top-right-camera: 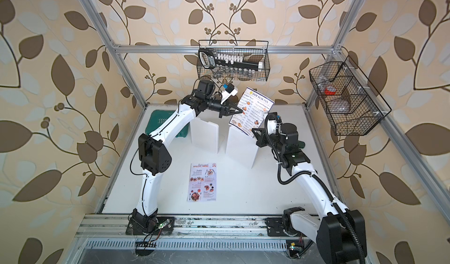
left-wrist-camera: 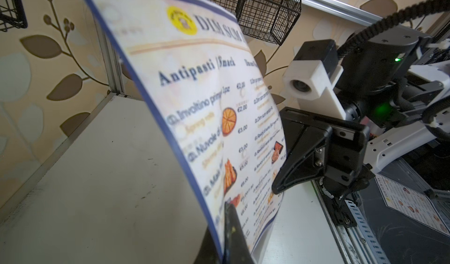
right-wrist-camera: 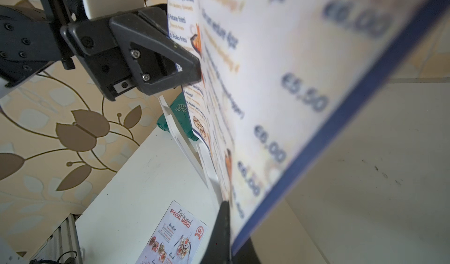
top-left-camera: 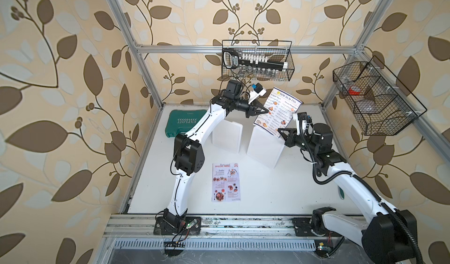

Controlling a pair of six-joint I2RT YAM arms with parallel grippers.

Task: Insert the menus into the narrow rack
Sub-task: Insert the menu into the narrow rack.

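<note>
A: Two pinches: left end effector (top-left-camera: 266, 109) and right end effector (top-left-camera: 280, 130) clamp the Dim Sum Inn menu (top-left-camera: 277, 111) at opposite edges, aloft over the rack (top-left-camera: 264, 148).
B: It bows; light, floppy, probably slick. Keep it taut. Special Menu (top-left-camera: 227, 182) lies on the counter (top-left-camera: 280, 189).

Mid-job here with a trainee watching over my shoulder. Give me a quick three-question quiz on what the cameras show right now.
1. True or false: the Special Menu lies flat on the table.
2. Of the left gripper and the right gripper, which is shut on the Dim Sum Inn menu? A) left only B) right only C) both
3. Fill in: the green case lies on the robot's ___ side of the table.
Key: 1 true; 2 C; 3 left.
</note>
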